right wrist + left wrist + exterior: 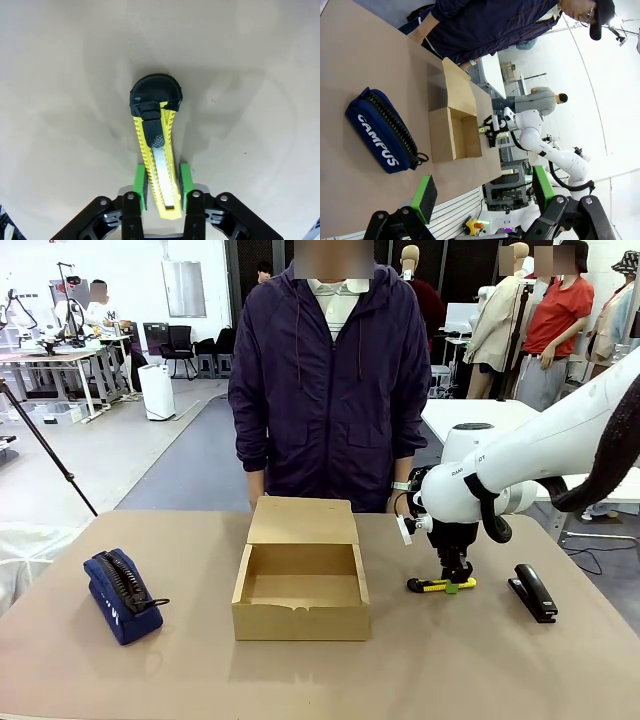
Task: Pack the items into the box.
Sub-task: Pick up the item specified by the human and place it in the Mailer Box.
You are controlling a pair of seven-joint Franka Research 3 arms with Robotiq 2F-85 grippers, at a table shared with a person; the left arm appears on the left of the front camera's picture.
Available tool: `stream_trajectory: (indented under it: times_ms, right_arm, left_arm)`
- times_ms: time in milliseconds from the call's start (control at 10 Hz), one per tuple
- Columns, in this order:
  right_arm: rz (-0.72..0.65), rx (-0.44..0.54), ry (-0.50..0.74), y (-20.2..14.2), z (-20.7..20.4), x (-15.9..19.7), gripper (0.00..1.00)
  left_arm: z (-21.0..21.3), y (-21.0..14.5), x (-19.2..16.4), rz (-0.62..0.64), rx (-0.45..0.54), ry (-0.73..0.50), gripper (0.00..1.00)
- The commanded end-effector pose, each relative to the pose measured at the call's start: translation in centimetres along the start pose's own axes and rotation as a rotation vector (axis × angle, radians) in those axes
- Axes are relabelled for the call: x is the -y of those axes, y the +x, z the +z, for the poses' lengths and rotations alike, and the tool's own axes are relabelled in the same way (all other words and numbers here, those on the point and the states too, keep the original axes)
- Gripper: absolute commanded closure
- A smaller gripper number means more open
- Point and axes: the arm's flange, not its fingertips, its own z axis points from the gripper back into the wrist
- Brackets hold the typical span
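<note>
**Table scene, seen from the robot's side.** The box (300, 580) stood open near the middle of the table (420, 680). Its flap lid was raised on the far edge and leaned toward the person (330, 380), who stood just behind it. The lid covered the hem of the person's dark jacket.

Right of the box, and apart from it, the utility knife (441, 585) lay with its black end toward the box. The right gripper (456, 578) stood upright over the knife's middle and hid that part in the front view. In the right wrist view, the right gripper (163, 187) had its green pads (141, 181) beside both long edges of the utility knife (156, 145), not yet pinching it. The knife's near end was in plain sight between the fingers.

Farther right of the box, beyond the knife, lay a black stapler (532, 592), not touching the gripper. Left of the box, well apart from it, the pouch (120, 595) lay with its zip upward and its loop toward the box.

The left wrist view showed the left gripper (482, 192) above the table with its fingers spread wide. The pouch (382, 131), printed "CAMPUS", lay ahead of it, and the box (454, 135) stood beyond the pouch.

The right arm's upper part was cut off by the front view's right edge. The knife rested on the tabletop.
</note>
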Motion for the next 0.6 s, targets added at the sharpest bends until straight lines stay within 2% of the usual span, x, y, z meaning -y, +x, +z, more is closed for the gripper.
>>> stream_trajectory:
  times_ms: [0,300,500]
  right_arm:
    - [0.001,0.013,0.046,0.2,-0.6,0.1,1.0]
    - [0.003,0.021,0.063,0.1,-0.4,0.1,1.0]
    - [-0.006,0.007,0.071,0.0,1.2,0.0,1.0]
  left_arm:
    - [0.0,0.1,0.3,-0.001,0.01,-0.023,0.0]
    - [0.0,0.1,0.3,-0.001,0.01,-0.023,0.0]
    - [0.0,0.1,0.3,-0.001,0.01,-0.023,0.0]
